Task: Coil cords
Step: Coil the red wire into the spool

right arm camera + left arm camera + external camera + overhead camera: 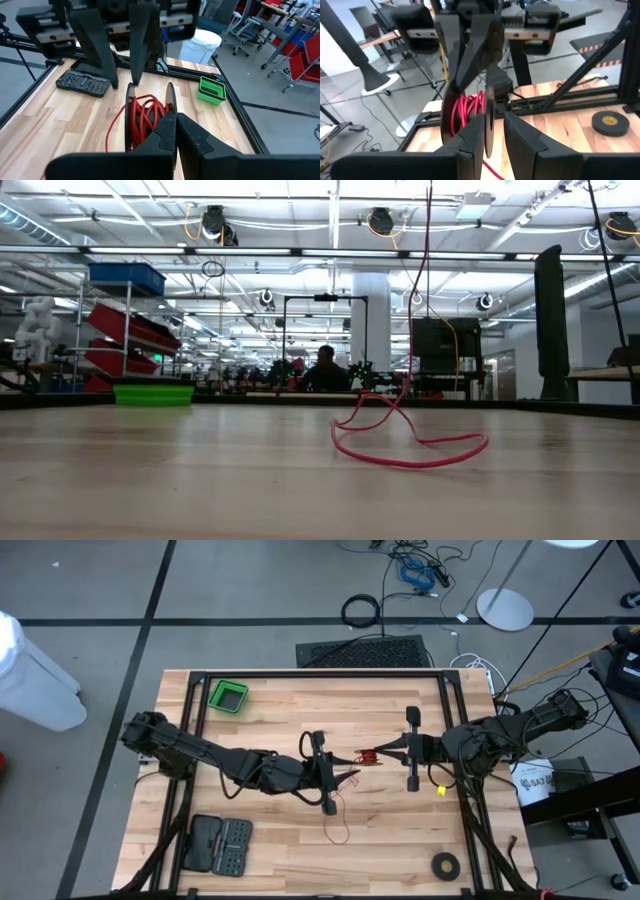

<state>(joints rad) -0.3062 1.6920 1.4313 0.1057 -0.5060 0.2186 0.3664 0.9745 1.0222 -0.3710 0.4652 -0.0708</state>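
Both grippers meet over the middle of the table in the high view: my left gripper [345, 778] and my right gripper [385, 752] face each other with the coiled cord [367, 756] held up between them, and a loose tail of it trails down to a loop on the wood nearer me. Far left I see the green bin [228, 696], near left a black bit case [217, 845], near right a black tape ring [446, 864], and beside the table's right edge a white pail [534, 784] with lettering I can only partly read as "SAT". From the low view, the red tail hangs down from above and lies in a loop on the table [200, 480]; the green bin sits far left and a person is seated in the room behind. In the left wrist view, my left fingers [472, 142] are part-closed, around but not yet gripping one dark disc at the end of the red coil. In the right wrist view, my right fingers [167, 130] are fully closed at the coil's other disc, the red windings just ahead of them.
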